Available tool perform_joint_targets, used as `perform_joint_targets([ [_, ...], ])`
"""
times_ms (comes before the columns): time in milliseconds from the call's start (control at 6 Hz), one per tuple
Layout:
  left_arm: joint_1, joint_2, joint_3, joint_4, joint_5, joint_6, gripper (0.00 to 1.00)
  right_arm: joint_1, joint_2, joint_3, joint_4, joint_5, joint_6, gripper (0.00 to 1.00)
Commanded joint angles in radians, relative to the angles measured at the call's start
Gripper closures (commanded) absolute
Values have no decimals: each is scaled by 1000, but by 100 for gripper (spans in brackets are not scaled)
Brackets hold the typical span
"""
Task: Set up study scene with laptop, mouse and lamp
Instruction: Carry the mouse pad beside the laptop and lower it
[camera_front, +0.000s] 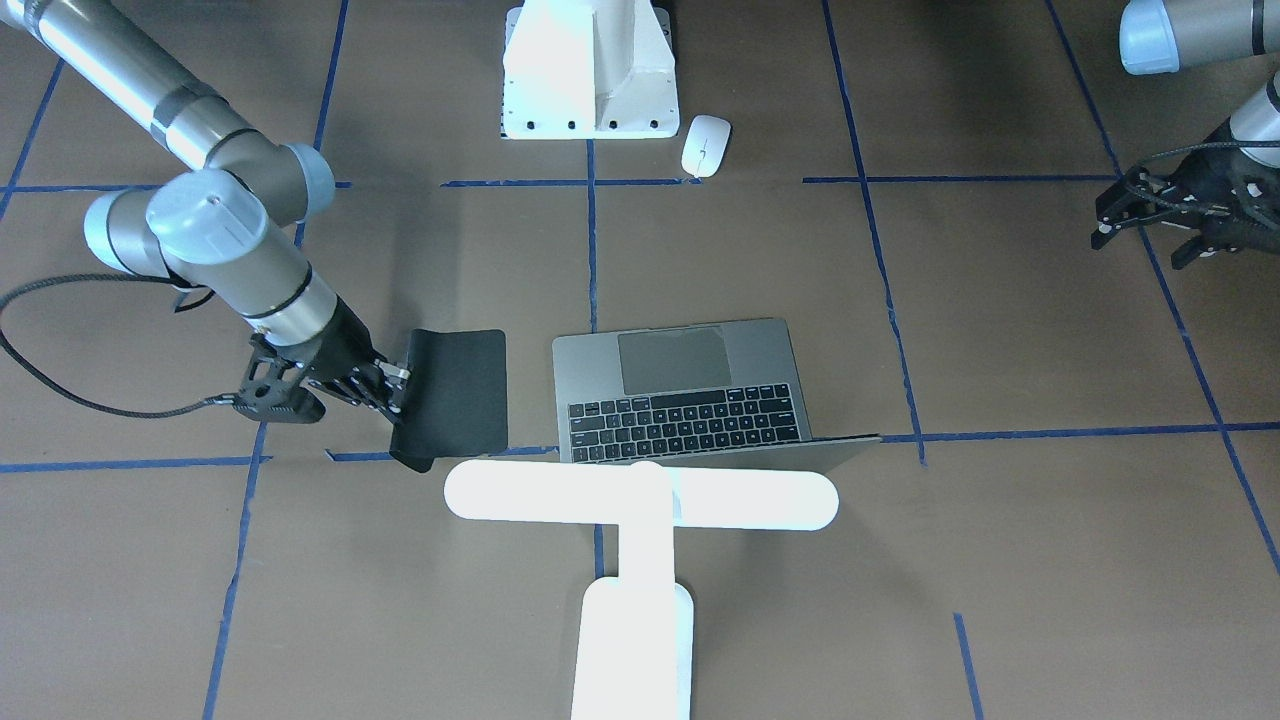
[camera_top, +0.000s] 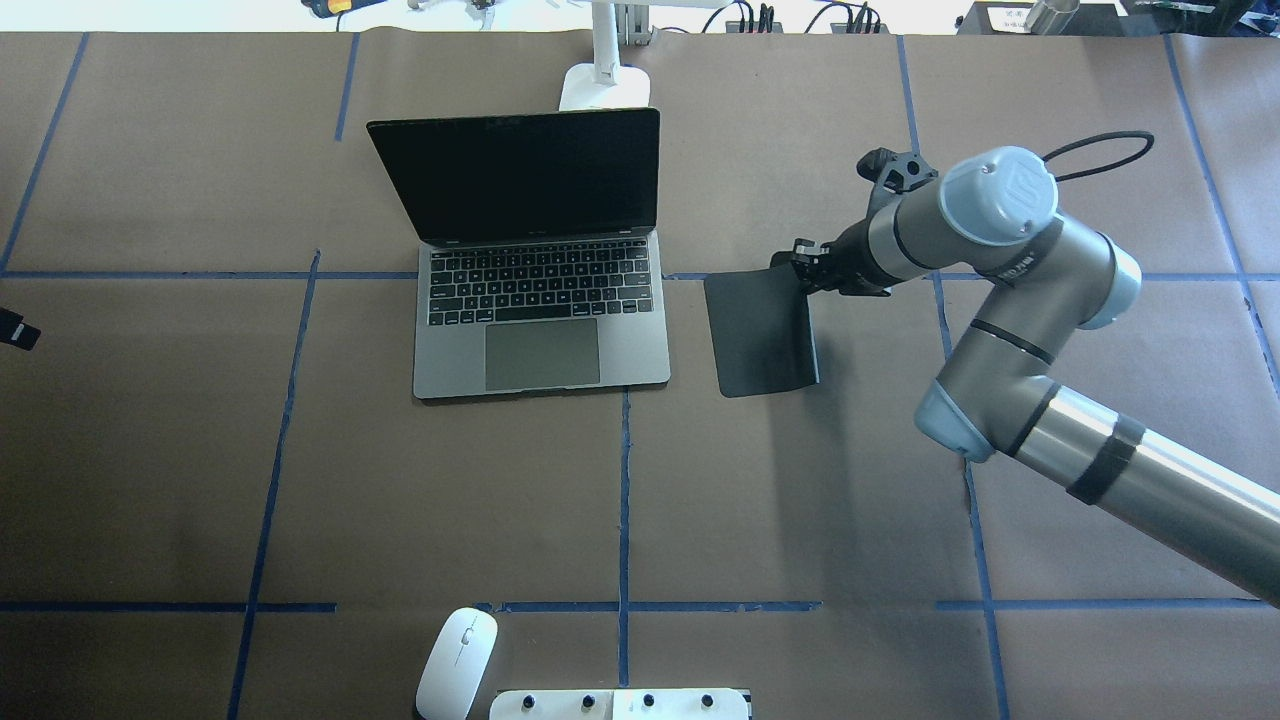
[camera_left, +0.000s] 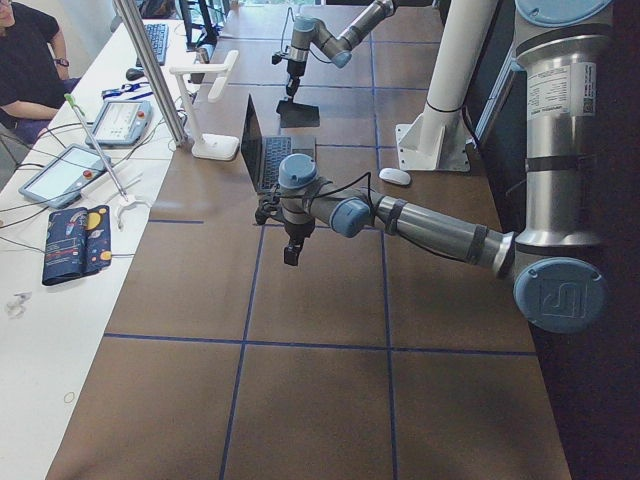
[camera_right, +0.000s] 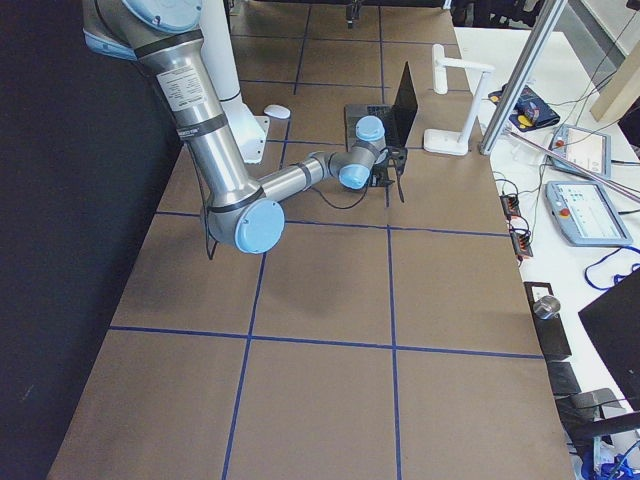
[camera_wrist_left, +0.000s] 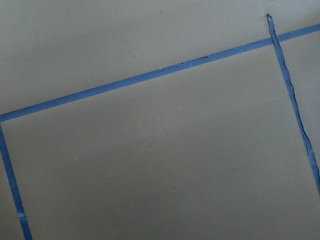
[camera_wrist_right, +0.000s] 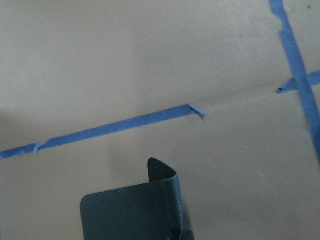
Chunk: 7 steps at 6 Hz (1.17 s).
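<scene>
The open dark-grey laptop (camera_front: 690, 390) (camera_top: 540, 300) sits mid-table with its screen up. The white lamp (camera_front: 640, 500) stands behind the laptop, its bar head over the lid; only its base (camera_top: 600, 85) shows in the overhead view. The white mouse (camera_front: 706, 145) (camera_top: 457, 662) lies near the robot's base, apart from both grippers. My right gripper (camera_front: 398, 385) (camera_top: 800, 268) is shut on the edge of a black mat (camera_front: 455, 395) (camera_top: 760, 335) (camera_wrist_right: 135, 210) beside the laptop; the held edge is lifted and curled. My left gripper (camera_front: 1145, 240) hangs open and empty, far off to the side.
The white bolted pedestal (camera_front: 590, 70) (camera_top: 620, 705) stands next to the mouse at the robot's side. Blue tape lines (camera_wrist_left: 150, 77) cross the brown table. A side bench with tablets and an operator (camera_left: 30, 60) runs along the table's far edge.
</scene>
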Motion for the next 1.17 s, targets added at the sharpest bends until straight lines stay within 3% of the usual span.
perform_joint_targets([
  [0,1,-2,2,0,0,1,0,39,36,-51,-2,12,-68,100],
  [167,1,-2,2,0,0,0,0,43,28,-57,-3,10,-81,100],
  [333,1,-2,2,0,0,-1,0,43,30,-55,-8,10,-76,66],
  [500,1,-3,2,0,0,-2,0,32,22,-51,-8,7,-82,1],
  [667,4,-9,-12,-11,1,-1,0,52,17,-46,-13,37,-86,0],
  [1000,77,-81,-58,-137,15,-263,0,172,5,-14,-138,168,-313,0],
])
